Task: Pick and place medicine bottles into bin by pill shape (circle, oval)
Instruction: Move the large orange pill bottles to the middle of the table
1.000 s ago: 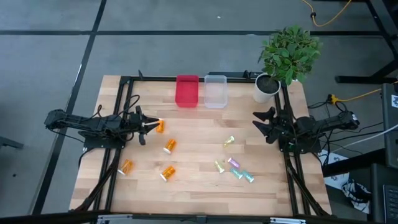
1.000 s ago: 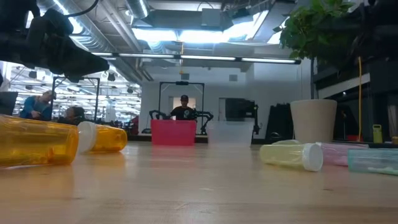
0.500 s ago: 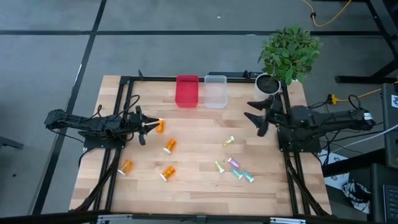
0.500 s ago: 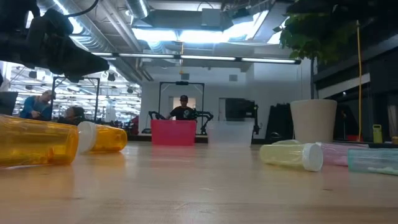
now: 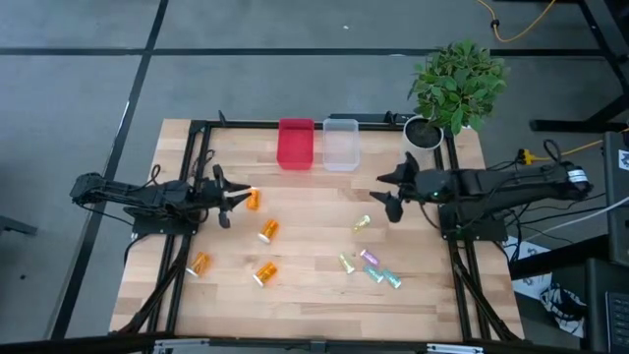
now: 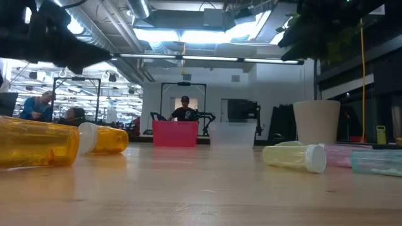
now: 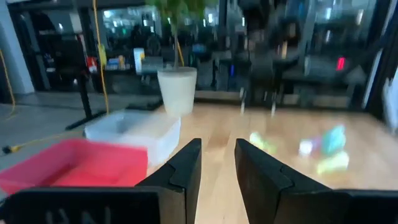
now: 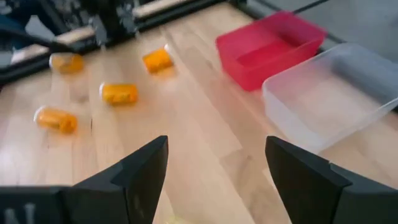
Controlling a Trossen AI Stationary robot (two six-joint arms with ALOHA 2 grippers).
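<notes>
My right gripper has its jaws wide open above the table, with the yellow vial lying just below and apart from them. My left gripper sits with jaws a little open, 1 orange bottle just beside its tips.

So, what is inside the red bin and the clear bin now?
Both look empty: the red bin shows only its bare floor, and so does the clear bin. In the right wrist view the clear bin's far corner is cut off.

Nine bottles lying loose, scattered.
</notes>
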